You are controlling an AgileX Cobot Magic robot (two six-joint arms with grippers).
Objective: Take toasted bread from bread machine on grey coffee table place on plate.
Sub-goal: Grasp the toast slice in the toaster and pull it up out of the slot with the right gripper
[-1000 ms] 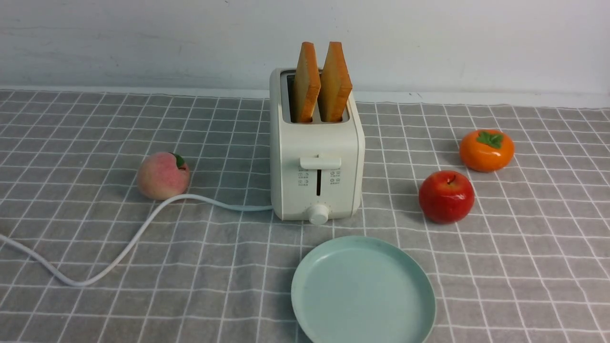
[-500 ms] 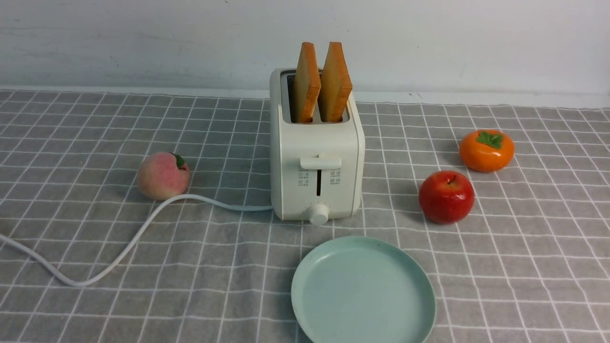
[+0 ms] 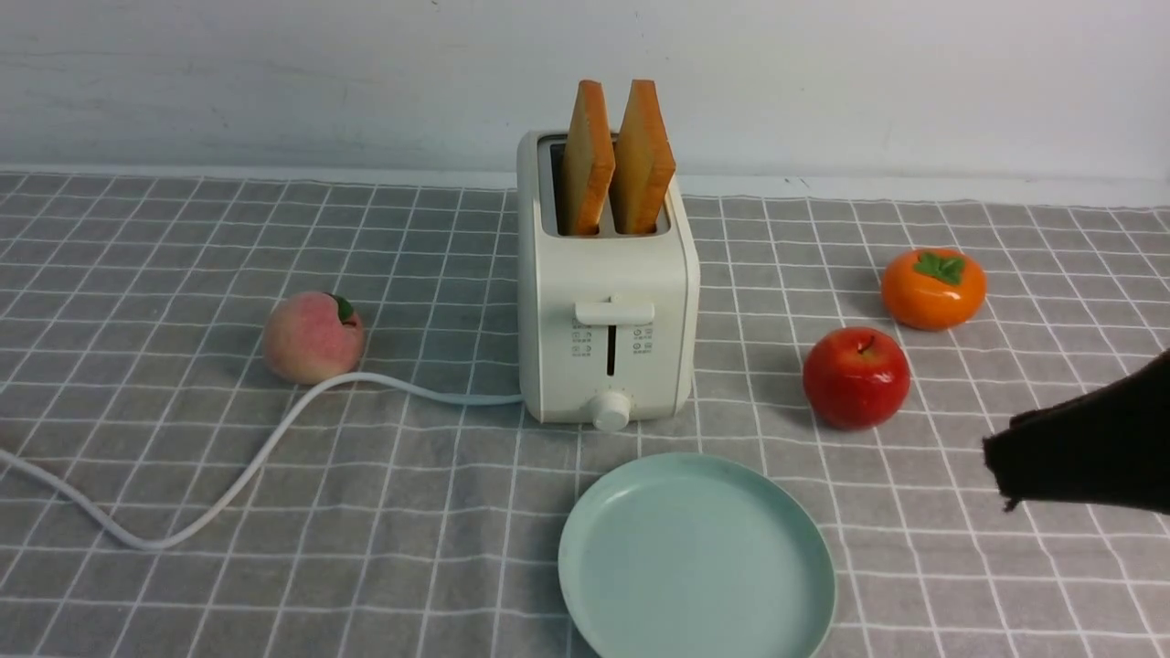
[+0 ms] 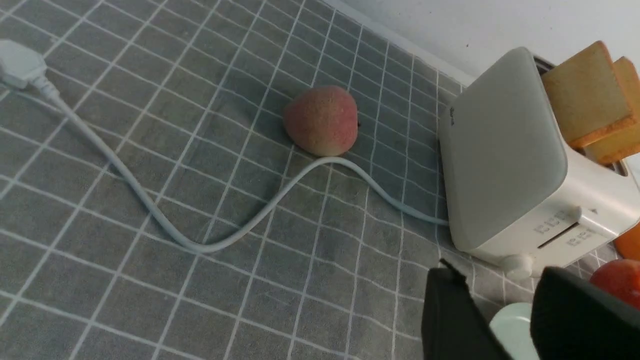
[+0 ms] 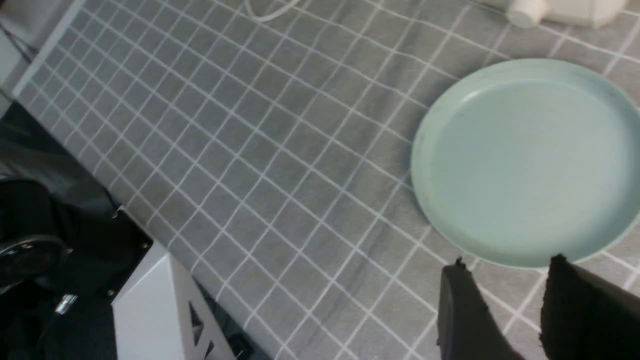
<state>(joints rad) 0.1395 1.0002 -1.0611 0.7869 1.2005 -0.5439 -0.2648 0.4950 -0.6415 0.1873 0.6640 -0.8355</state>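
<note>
Item: plate, near rim cropped from our front view. Item: right gripper, mostly cut off by our frame's edge.

The table is seen from above its near edge, facing the wall. From the left wrist, the toaster is shown obliquely at upper right. From the right wrist, the plate is viewed closely from above, being shared by all views.
</note>
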